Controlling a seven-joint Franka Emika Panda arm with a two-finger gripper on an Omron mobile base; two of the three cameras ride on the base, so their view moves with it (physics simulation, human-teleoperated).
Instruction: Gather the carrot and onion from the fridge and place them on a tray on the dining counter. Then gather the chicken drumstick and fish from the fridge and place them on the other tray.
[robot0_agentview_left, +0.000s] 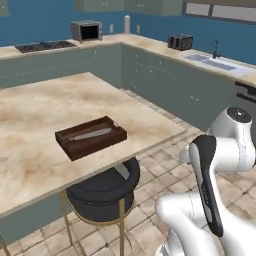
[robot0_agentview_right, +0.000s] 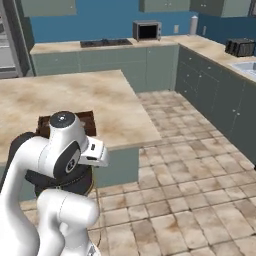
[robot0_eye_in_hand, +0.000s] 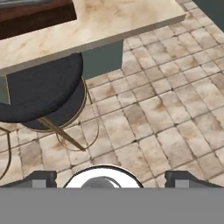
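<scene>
Hanging over the tiled floor (robot0_eye_in_hand: 175, 118) beside the dining counter (robot0_agentview_left: 30, 145), the gripper (robot0_eye_in_hand: 105, 178) shows in the hand view as two dark finger tips (robot0_eye_in_hand: 41, 178) set wide apart at the bottom, with nothing between them; the jaws stand fully open and hold nothing. Just beyond the tips in that view sits a black round stool (robot0_eye_in_hand: 39, 94) on thin brass legs, tucked partly under the counter's edge. In the left base view the same stool (robot0_agentview_left: 102, 192) stands at the near side of the counter, with the white arm folded low to its right.

On the counter, near its front edge and above the stool, lies a dark brown tray (robot0_agentview_left: 91, 137). A long grey fish (robot0_agentview_left: 90, 133) lies flat inside it, running along its length. In the right base view a corner of the tray (robot0_agentview_right: 89, 122) peeps out behind the arm's white shoulder; in the hand view its dark wall (robot0_eye_in_hand: 37, 17) shows at the top left. I cannot make out a second tray, nor the carrot, onion or drumstick.

Farther back, the rear counter carries a hob (robot0_agentview_left: 45, 46), a microwave (robot0_agentview_left: 86, 31) and a white cylindrical canister (robot0_agentview_left: 127, 24). Along the right-hand counter stand a toaster (robot0_agentview_left: 180, 42) and a sink (robot0_agentview_left: 212, 61) with a dark tap.
</scene>
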